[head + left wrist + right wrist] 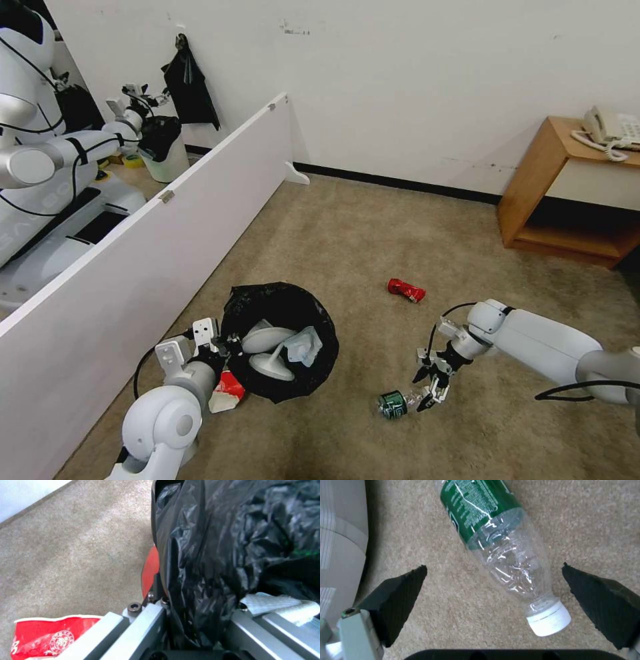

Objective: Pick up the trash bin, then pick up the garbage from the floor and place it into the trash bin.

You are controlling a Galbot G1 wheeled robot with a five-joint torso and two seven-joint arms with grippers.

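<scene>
The trash bin [280,373], red-bodied [150,572] with a crinkly black liner [233,542], stands on the carpet holding white slippers [267,340] and a light blue cloth [303,347]. My left gripper [223,343] [193,610] is shut on its left rim. A flattened red-and-white paper cup [229,391] [46,637] lies beside the bin. The green-labelled clear bottle [398,403] [500,547] lies on the floor, its white cap [550,622] toward my right gripper [430,390] [493,566]. That gripper is open, with a finger [396,600] on each side of the bottle's neck. A red can [406,290] lies farther off.
A long white partition board [167,220] runs along the left, close to the bin. Behind it stands another robot [40,160] with a white bin [163,150]. A wooden side table [567,193] with a telephone [610,130] stands at the far right by the wall.
</scene>
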